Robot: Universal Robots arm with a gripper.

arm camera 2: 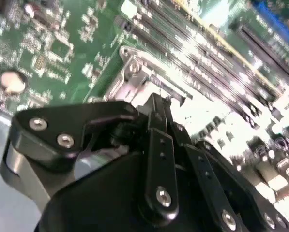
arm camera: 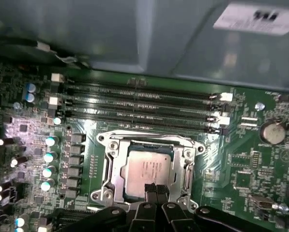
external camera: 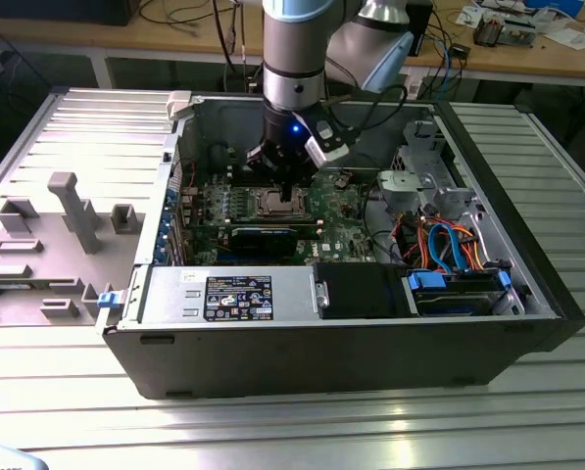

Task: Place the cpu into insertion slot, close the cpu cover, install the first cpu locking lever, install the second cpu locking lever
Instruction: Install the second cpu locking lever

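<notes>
The cpu (arm camera: 146, 166) lies flat in the insertion slot (arm camera: 105, 169), its silvery face up. The silver cpu cover (arm camera: 183, 166) frames it and looks folded down around it. I cannot tell the locking levers apart from the frame's edges. My gripper (arm camera: 155, 189) is shut, its black fingertips together at the near edge of the cpu with nothing seen between them. In the second wrist view the gripper (arm camera 2: 157, 104) points at the slot's metal rim (arm camera 2: 132, 72). In the exterior view the gripper (external camera: 288, 191) hangs just over the insertion slot (external camera: 272, 203) inside the open computer case.
Long memory slots (arm camera: 139, 104) run beside the socket, a row of capacitors (arm camera: 50, 157) on one side, a coin battery (arm camera: 272, 131) on the other. A black card (external camera: 263, 235) lies in front. Case walls (external camera: 174, 147) and a drive cage with cables (external camera: 449, 245) hem in the board.
</notes>
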